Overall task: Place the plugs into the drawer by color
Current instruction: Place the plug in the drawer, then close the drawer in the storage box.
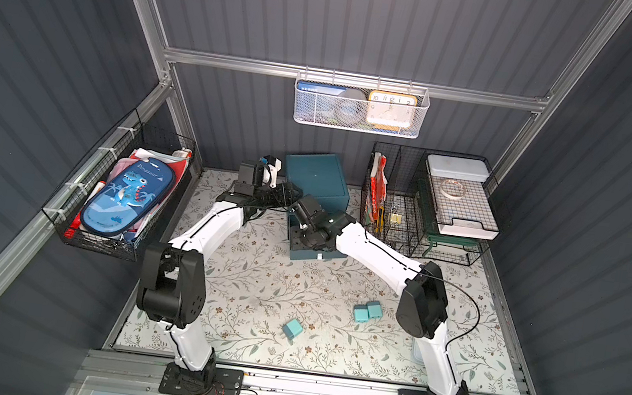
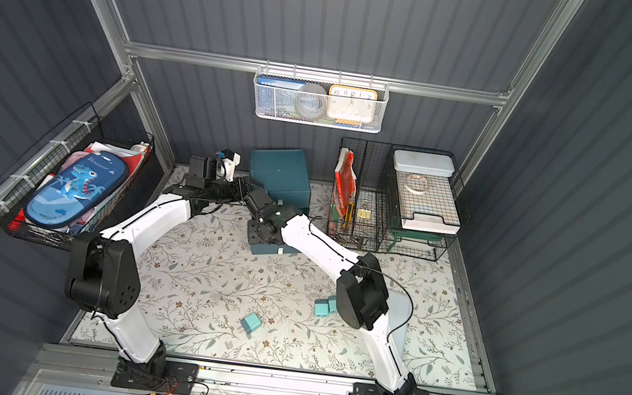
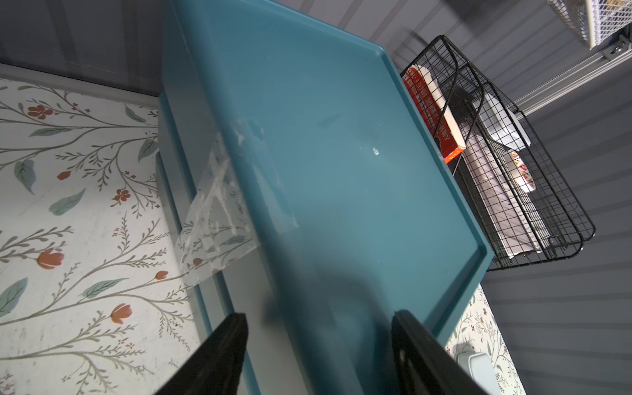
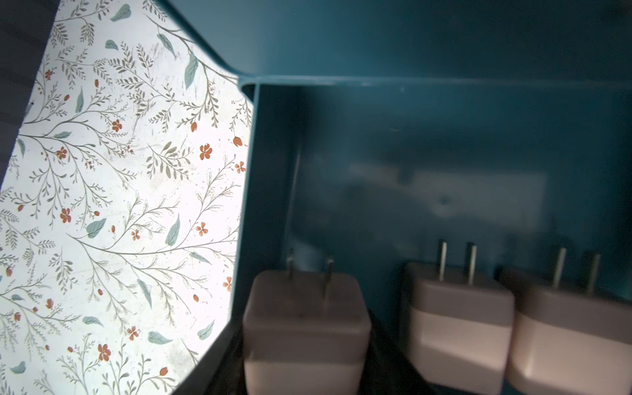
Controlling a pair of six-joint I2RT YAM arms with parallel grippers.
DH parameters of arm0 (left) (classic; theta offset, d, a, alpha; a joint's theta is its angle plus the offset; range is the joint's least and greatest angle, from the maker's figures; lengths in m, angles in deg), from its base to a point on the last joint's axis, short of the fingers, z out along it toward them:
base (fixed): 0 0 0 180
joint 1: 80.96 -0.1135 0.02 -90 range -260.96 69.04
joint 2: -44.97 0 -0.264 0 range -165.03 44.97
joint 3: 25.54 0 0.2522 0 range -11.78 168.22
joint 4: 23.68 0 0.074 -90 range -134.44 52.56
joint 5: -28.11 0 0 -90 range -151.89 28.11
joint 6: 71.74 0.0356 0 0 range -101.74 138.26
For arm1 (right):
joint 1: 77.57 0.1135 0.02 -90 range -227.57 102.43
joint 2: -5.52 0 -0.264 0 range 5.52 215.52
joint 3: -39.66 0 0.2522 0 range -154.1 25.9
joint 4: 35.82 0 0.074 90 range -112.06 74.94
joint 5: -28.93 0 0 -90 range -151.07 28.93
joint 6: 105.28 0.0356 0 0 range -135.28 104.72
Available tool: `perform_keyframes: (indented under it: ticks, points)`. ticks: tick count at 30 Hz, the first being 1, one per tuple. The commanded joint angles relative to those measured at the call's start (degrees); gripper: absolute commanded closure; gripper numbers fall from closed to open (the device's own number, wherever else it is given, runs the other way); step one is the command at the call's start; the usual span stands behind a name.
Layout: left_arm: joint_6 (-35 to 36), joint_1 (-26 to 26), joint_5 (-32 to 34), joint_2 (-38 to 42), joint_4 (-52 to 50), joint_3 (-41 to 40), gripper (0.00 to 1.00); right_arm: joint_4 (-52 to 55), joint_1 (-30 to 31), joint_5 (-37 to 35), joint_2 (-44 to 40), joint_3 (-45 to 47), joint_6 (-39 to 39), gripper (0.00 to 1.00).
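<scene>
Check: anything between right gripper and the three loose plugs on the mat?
Nothing visible. The right gripper sits in the open dark teal plastic drawer; only bare floral mat separates it from the three pastel blue-green cube plugs.

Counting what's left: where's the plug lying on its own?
In both top views the lone plug lies on the flowered mat near the front edge, left of the pair of plugs.

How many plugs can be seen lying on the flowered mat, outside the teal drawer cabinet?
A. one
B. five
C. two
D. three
D: in both top views one plug touches a second plug, and a third plug lies apart from them on the flowered mat.
</scene>
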Motion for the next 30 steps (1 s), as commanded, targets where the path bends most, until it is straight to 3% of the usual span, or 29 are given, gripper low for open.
perform_keyframes:
  ticks: [1,7,9,11,13,16,23,30]
  points:
    - [1.12,0.51,0.25,-1.00,-5.10,-1.27,0.29,0.67,-0.38,0.82,0.91,-2.51,-0.79,0.42]
    - [1.48,0.56,0.13,-1.39,-5.32,-1.28,0.28,3.87,-0.67,-0.52,-1.88,-5.21,-2.37,0.38]
    - [1.39,0.51,0.05,-1.46,-5.26,-1.44,0.29,3.96,-0.37,-1.23,-6.84,-1.32,-1.58,0.40]
    - [1.14,0.51,-0.17,-1.75,-5.15,-1.39,0.32,-7.81,0.94,-4.07,-16.99,15.62,-1.89,0.44]
    - [1.13,0.51,-0.27,-1.96,-5.04,-1.28,0.36,-26.40,2.14,-7.51,-26.25,35.05,-1.66,0.49]
    - [1.00,0.74,-0.14,-2.03,-4.84,-1.37,0.41,-37.36,2.33,-8.68,-32.97,49.92,-0.07,0.58]
    - [0.91,1.12,0.13,-2.69,-4.61,-1.45,0.45,-48.66,2.33,-11.83,-31.01,60.50,4.47,0.74]
    - [1.15,1.13,0.05,-3.73,-4.89,-1.19,0.46,-55.67,1.25,-15.42,-27.13,60.19,2.65,0.89]
